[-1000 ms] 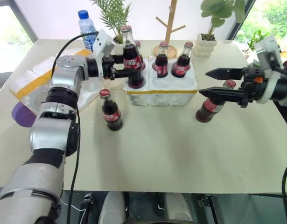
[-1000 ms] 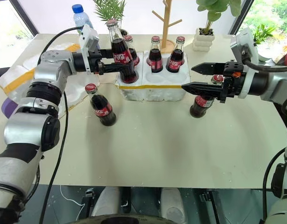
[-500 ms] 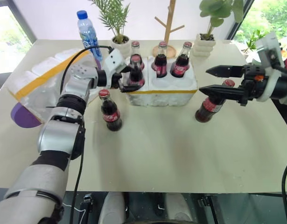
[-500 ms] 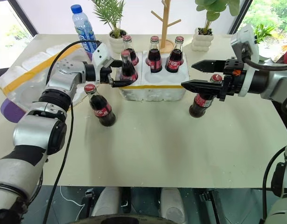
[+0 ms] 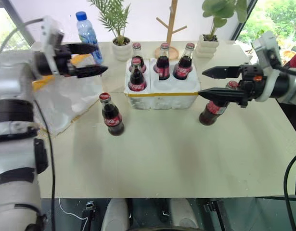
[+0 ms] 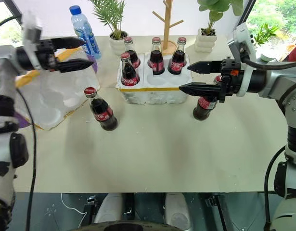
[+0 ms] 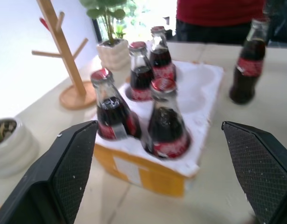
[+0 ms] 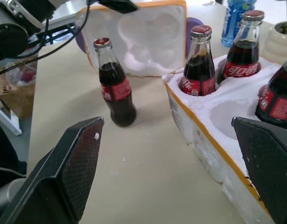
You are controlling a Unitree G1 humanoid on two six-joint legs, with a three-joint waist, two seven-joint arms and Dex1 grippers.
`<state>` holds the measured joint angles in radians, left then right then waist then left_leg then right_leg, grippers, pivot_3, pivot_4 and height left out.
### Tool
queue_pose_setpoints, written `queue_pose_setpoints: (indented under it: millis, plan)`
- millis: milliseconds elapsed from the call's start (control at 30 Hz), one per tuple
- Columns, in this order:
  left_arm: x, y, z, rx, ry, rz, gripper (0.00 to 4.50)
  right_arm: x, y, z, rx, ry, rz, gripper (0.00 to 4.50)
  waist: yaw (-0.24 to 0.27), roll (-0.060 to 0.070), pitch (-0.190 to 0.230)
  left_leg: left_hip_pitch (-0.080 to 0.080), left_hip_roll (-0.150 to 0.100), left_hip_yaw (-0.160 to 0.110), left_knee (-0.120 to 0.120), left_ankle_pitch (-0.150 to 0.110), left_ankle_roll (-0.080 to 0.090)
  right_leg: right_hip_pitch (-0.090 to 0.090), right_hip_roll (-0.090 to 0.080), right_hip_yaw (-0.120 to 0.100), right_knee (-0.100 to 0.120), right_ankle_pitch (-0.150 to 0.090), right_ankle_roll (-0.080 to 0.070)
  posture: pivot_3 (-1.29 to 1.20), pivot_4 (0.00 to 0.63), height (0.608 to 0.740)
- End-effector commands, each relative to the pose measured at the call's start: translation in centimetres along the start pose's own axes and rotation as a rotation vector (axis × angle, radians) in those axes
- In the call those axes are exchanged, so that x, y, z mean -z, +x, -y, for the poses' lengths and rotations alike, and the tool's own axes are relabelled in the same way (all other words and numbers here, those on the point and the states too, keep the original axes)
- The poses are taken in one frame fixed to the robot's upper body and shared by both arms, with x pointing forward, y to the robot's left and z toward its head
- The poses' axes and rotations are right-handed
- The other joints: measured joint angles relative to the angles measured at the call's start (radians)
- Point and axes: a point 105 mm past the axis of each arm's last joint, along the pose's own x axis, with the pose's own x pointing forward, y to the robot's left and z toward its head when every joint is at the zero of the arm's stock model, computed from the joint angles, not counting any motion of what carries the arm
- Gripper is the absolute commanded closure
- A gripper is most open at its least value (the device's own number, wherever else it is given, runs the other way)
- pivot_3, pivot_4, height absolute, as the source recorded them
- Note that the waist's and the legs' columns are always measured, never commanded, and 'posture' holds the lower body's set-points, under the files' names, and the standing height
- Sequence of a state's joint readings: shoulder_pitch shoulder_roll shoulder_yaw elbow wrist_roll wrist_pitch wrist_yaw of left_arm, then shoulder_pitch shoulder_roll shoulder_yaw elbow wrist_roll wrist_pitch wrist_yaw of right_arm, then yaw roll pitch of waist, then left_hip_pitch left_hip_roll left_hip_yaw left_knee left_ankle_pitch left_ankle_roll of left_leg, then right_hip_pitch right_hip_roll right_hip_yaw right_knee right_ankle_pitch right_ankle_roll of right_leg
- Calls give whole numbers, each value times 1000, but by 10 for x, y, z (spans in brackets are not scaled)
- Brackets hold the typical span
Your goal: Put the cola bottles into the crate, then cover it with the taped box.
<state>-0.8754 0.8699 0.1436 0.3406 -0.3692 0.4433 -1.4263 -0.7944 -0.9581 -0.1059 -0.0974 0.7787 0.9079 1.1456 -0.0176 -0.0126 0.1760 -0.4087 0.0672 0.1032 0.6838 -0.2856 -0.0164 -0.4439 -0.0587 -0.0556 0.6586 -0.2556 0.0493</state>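
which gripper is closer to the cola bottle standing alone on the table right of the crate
Right. The right gripper hovers open right beside that bottle; the left gripper hangs open left of the crate, over the taped box.

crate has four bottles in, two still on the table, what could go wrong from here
1. The right pincer hangs open just in front of the loose cola bottle by the crate; a sideways bump could topple it.
2. The other loose bottle stands close to the taped box; reaching for it, the open left pincer may drag the box.
3. The two empty holes sit beside seated bottles, so a tilted insert could knock them.
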Motion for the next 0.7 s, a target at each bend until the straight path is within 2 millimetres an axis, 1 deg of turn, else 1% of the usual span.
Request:
queue_pose_setpoints:
  millis: [33,133,233,333,533,700]
  plan:
    - [3,-16,35,74,21,-67,59,-10,-2,-3,-25,-48,9,0,0,0,0,1,0,0,0,0,0,0,0,1,2,0,0,0,150,740]
    - [23,-24,55,57,5,-127,59,-13,-1,-3,-46,-52,8,0,8,0,0,1,0,0,0,-1,1,0,-1,1,3,0,0,0,150,740]
    - [36,-21,68,32,8,-146,59,-14,0,-2,-50,-53,7,0,12,0,0,1,-1,0,1,-1,1,1,-3,0,3,0,0,0,150,740]
    - [48,-11,72,-10,14,-141,59,-15,1,-1,-54,-52,6,0,13,0,0,1,-1,0,1,-1,1,1,-3,0,3,0,0,0,150,740]
    - [65,13,79,-25,-12,-107,59,-17,1,-7,-78,-45,2,0,8,0,0,1,-1,0,1,-1,1,1,-2,0,3,0,0,0,150,740]
    - [76,31,73,-78,-20,-80,59,-18,0,-13,-99,-49,1,0,8,0,0,1,-1,0,1,-1,1,1,-2,0,3,0,0,0,150,740]
